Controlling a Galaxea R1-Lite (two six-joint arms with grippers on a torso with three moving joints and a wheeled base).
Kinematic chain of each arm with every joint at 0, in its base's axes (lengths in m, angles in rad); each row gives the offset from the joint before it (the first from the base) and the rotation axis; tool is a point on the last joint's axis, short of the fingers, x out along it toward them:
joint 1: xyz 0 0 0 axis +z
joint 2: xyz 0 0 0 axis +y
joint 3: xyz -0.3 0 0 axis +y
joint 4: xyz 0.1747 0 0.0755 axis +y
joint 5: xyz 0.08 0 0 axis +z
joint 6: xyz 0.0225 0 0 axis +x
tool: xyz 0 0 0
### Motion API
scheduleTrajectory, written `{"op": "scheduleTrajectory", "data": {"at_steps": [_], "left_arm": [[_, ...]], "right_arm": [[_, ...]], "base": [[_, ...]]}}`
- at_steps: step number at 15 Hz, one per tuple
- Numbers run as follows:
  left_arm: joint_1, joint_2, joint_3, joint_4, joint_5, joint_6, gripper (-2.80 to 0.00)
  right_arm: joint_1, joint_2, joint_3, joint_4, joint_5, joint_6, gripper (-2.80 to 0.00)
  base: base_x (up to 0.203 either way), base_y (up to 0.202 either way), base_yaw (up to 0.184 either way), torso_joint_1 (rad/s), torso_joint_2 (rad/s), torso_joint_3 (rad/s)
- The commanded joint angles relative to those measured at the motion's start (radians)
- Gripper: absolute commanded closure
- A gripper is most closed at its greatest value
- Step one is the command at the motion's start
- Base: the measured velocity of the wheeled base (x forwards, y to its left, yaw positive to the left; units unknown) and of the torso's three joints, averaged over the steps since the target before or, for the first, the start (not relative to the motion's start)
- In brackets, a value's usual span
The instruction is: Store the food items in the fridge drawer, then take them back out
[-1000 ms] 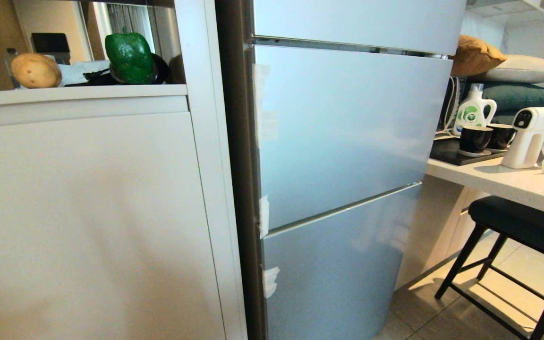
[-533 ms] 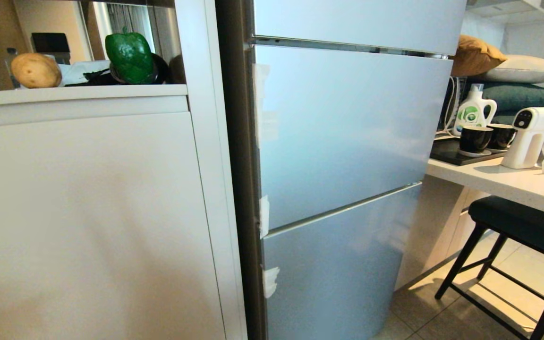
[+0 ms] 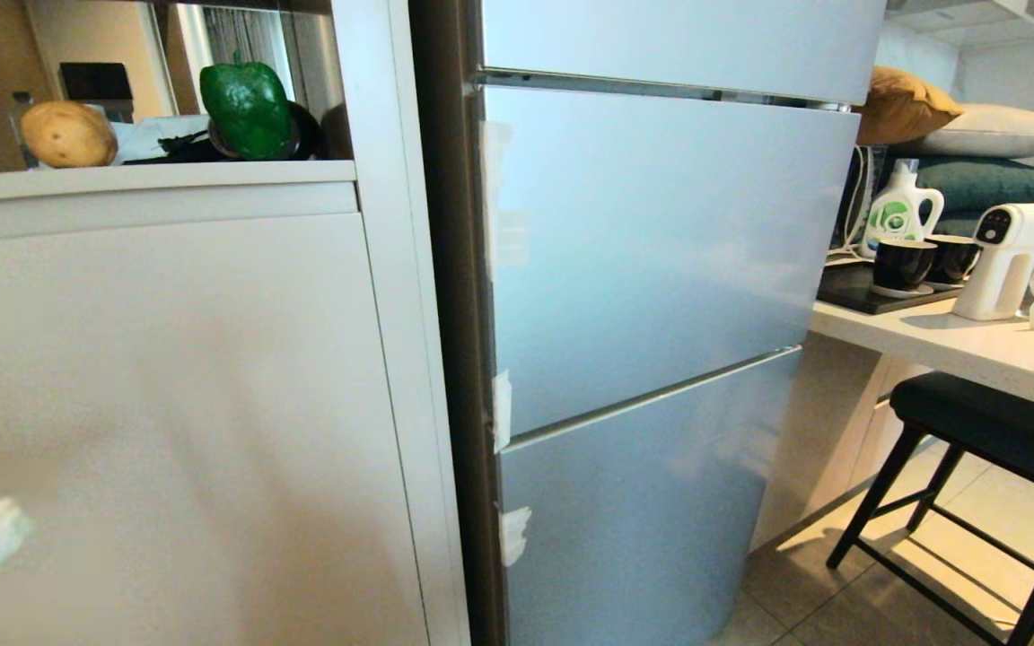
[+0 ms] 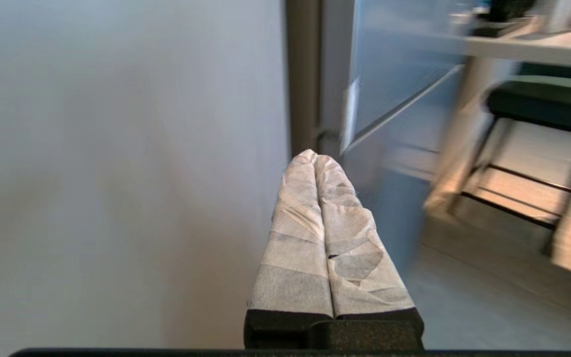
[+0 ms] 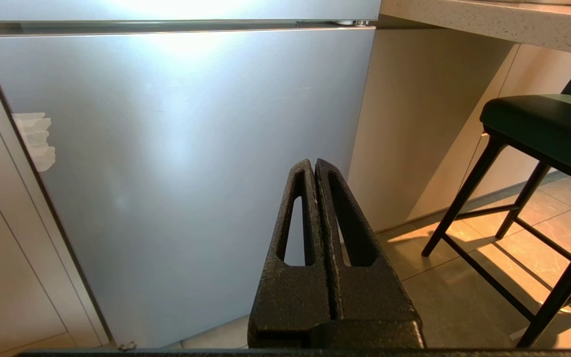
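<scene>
Tan-brown oval potato [image 3: 68,134] and glossy dark green bell pepper [image 3: 248,109] are sitting up on the white counter ledge [image 3: 149,177], left of the closed silver-blue fridge [image 3: 652,260]. Left gripper [image 4: 315,157], cloth-wrapped fingers pressed together and empty, is way below them by the white cabinet front [image 3: 167,404]. Right gripper [image 5: 314,166] is clamped closed too, low facing the fridge's bottom door.

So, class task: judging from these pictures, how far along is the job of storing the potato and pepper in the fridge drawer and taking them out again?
Nothing looks done: the potato and bell pepper sit on the shelf left of the fridge, whose doors are all closed. In hand: the left gripper, shut and empty, shows at the head view's lower left edge; the right gripper is shut and empty, low before the fridge. Left: open the fridge, load the drawer, then unload it.
</scene>
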Motion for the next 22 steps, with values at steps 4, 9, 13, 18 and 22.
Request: {"op": "scheduleTrajectory", "data": {"at_steps": [4, 9, 13, 18, 22], "left_arm": [[-0.286, 0.52, -0.189, -0.28, 0.094, 0.011, 0.0], [-0.442, 0.807, -0.359, -0.475, 0.359, 0.013, 0.0], [-0.459, 0.998, -0.48, -0.609, 0.43, 0.013, 0.0], [-0.462, 1.109, -0.614, -0.621, 0.451, 0.013, 0.0], [-0.464, 1.185, -0.717, -0.62, 0.461, 0.015, 0.0]], "right_arm": [[0.001, 0.002, 0.0, 0.0, 0.001, -0.001, 0.0], [0.001, 0.002, 0.0, 0.0, 0.001, -0.001, 0.0], [0.001, 0.002, 0.0, 0.0, 0.001, 0.001, 0.0], [0.001, 0.002, 0.0, 0.0, -0.001, 0.004, 0.0], [0.001, 0.002, 0.0, 0.001, -0.001, 0.008, 0.0]], "base": [[0.0, 0.0, 0.0, 0.0, 0.0, 0.0], [0.0, 0.0, 0.0, 0.0, 0.0, 0.0], [0.0, 0.0, 0.0, 0.0, 0.0, 0.0], [0.0, 0.0, 0.0, 0.0, 0.0, 0.0], [0.0, 0.0, 0.0, 0.0, 0.0, 0.0]]}}
